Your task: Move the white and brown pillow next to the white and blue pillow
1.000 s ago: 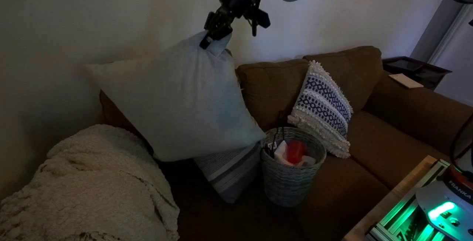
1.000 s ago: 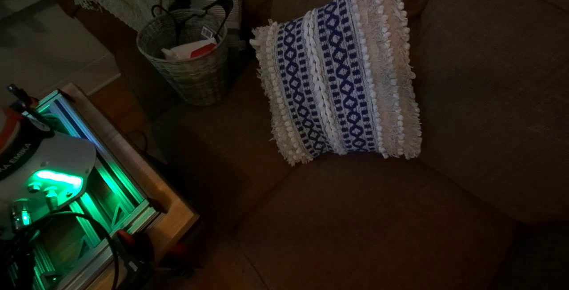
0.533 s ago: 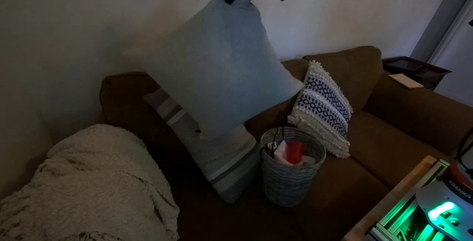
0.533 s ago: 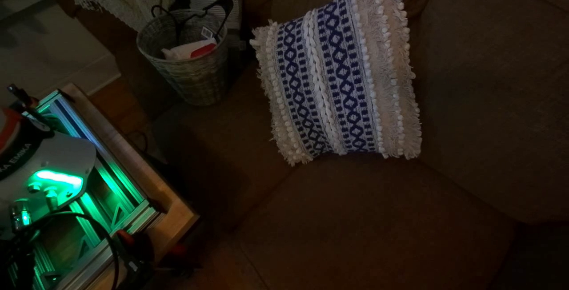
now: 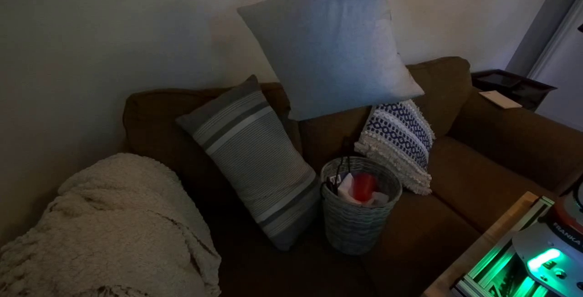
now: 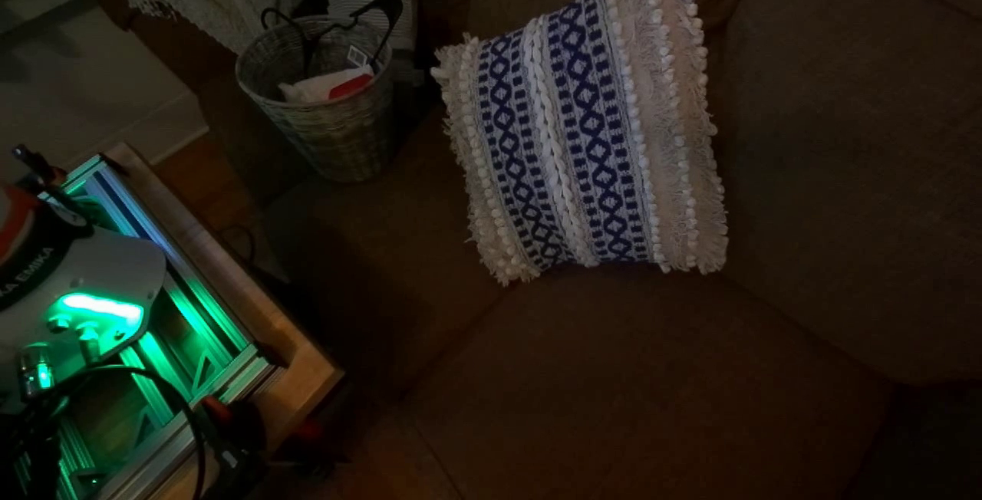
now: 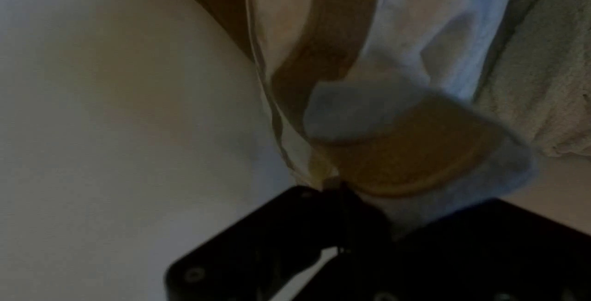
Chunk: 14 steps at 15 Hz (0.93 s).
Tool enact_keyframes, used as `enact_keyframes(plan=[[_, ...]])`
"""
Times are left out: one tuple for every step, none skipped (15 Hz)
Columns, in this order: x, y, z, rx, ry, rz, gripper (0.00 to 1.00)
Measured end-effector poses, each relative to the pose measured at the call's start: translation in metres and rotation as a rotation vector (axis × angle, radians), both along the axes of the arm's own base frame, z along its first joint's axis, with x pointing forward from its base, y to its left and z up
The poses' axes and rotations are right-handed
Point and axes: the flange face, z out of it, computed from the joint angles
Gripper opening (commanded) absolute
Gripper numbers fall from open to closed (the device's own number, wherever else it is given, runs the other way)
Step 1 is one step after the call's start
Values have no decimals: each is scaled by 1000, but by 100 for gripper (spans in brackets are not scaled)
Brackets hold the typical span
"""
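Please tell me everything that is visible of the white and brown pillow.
The white and brown pillow is a large, square, fabric-looking cushion: one face plain and pale, the other white with wavy brown bands. Its bunched top corner is pinched in the gripper. It hangs tilted above the sofa; other contact is unclear.

Gripper [image 7: 342,195] clamped on white and brown pillow [image 7: 378,79]

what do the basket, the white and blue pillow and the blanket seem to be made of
Basket: probably wicker, matte, from its visible weave. White and blue pillow: seemingly woven cloth, matte, with fringe and raised braid. Blanket: perhaps fleece, dull, given its fuzzy surface.
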Motion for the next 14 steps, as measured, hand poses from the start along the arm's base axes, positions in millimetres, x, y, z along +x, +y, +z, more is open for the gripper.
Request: enact_keyframes(plan=[[-8, -20, 8, -11, 9, -53, 2], [-17, -41, 15, -21, 18, -106, 2], [-27, -61, 21, -32, 31, -159, 2], [-38, -82, 26, -46, 45, -214, 2], [-50, -102, 31, -63, 61, -268, 7], [-62, -121, 34, -84, 77, -318, 7], [-74, -136, 37, -98, 90, -355, 7], [-83, -146, 39, -102, 94, -374, 7], [-88, -150, 39, -105, 93, -385, 7], [-90, -150, 38, -108, 95, -390, 7], [-90, -150, 37, -110, 96, -393, 2], [-90, -150, 35, -112, 99, -393, 2], [-89, -150, 31, -113, 110, -393, 2], [-87, -150, 23, -114, 138, -397, 2]])
